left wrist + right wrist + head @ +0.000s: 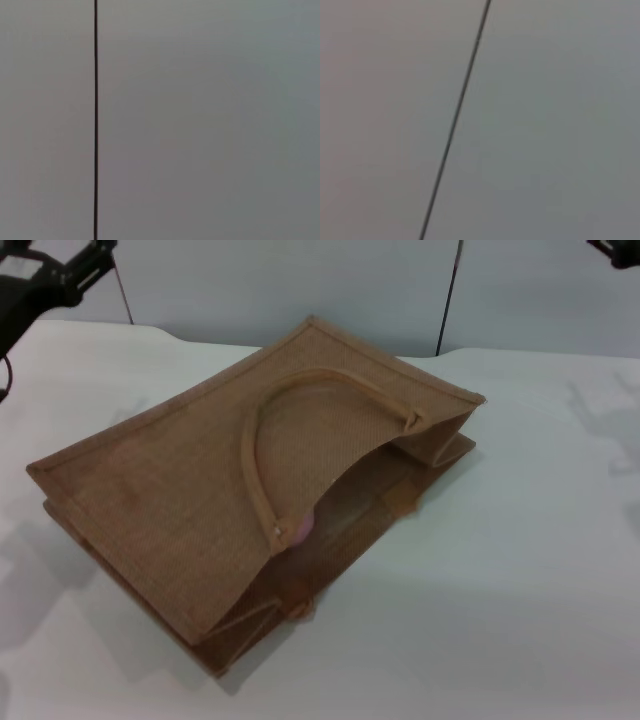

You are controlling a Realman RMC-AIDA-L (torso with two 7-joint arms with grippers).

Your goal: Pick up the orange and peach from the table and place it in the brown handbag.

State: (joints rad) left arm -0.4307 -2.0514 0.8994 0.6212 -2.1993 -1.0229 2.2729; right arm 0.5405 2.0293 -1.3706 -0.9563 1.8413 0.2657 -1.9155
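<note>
The left gripper (45,285) hangs high over the desk's far left corner, a dark frame of links, and whether its fingers are open or closed cannot be told. It holds nothing that shows. The right gripper (615,250) is only a dark tip at the far right corner, above the desk; its fingers are mostly out of sight, so their state cannot be told either. Both arms are well apart from the bag.

The bag (180,490) lies flat on its side in the middle of the desk, turned at an angle, one short end toward the near left and the mouth facing the right edge. One loop handle (262,455) rests curved on the upper panel. The mouth gapes a little, the upper panel lifted off the lower one. Just inside the mouth, under the handle's near end, a small patch of pale pink shows: the peach (302,530), mostly hidden by the panel. The orange is not visible anywhere; if it sits in the bag, the weave covers it.

The desk (540,570) is white and smooth, with soft grey shadows on the left and right. Behind its far edge stand pale grey wall panels (250,290) divided by thin dark seams. Each wrist view shows only such a grey panel (210,120) (550,120) crossed by one dark seam.
</note>
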